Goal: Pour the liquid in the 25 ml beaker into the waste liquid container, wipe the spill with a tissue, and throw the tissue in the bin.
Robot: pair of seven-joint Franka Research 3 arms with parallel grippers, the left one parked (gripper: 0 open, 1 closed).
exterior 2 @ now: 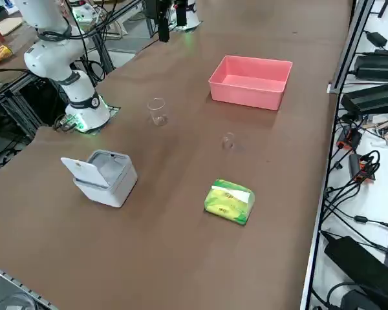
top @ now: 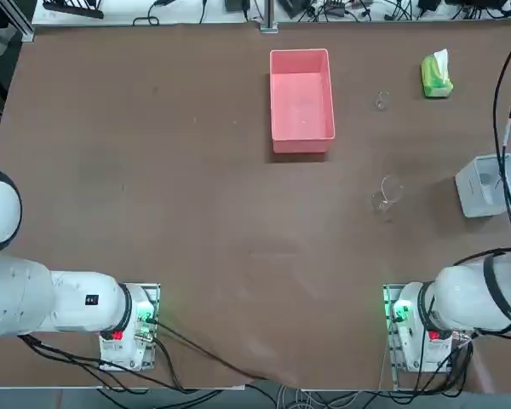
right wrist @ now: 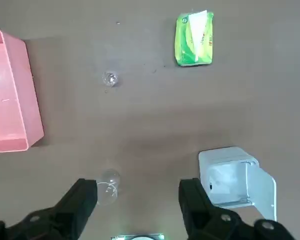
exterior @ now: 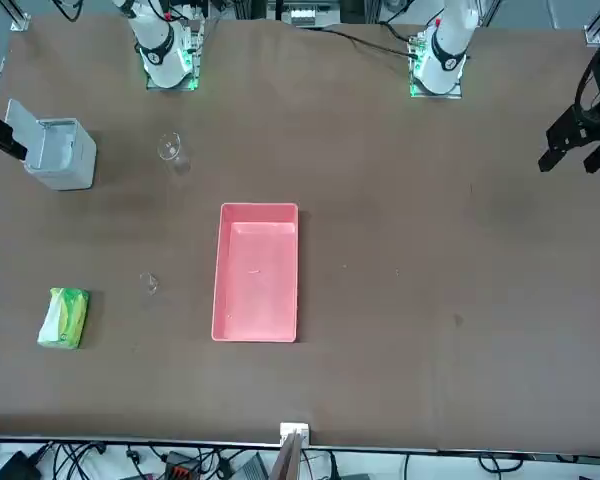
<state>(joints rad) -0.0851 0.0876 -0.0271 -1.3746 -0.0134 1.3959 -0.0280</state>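
Right gripper (right wrist: 138, 200) is hanging high above the table with fingers spread wide, gripping nothing. Standing upright between the pink box (top: 301, 102) and the lime-green tissue pack (top: 436, 77) is the 25 ml beaker (top: 381, 100); a white tissue (top: 440, 58) is sticking out of the pack. Sitting nearer the arm's base are the larger glass beaker (top: 387, 196) and a small white bin (top: 484, 185) with its lid open.

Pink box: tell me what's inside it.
The pink box holds no object; only its bare pink floor shows. Whether there is any liquid cannot be told. No wall hides its inside.

Matt brown table (top: 153, 170), clear glass 25 ml beaker (top: 381, 101)
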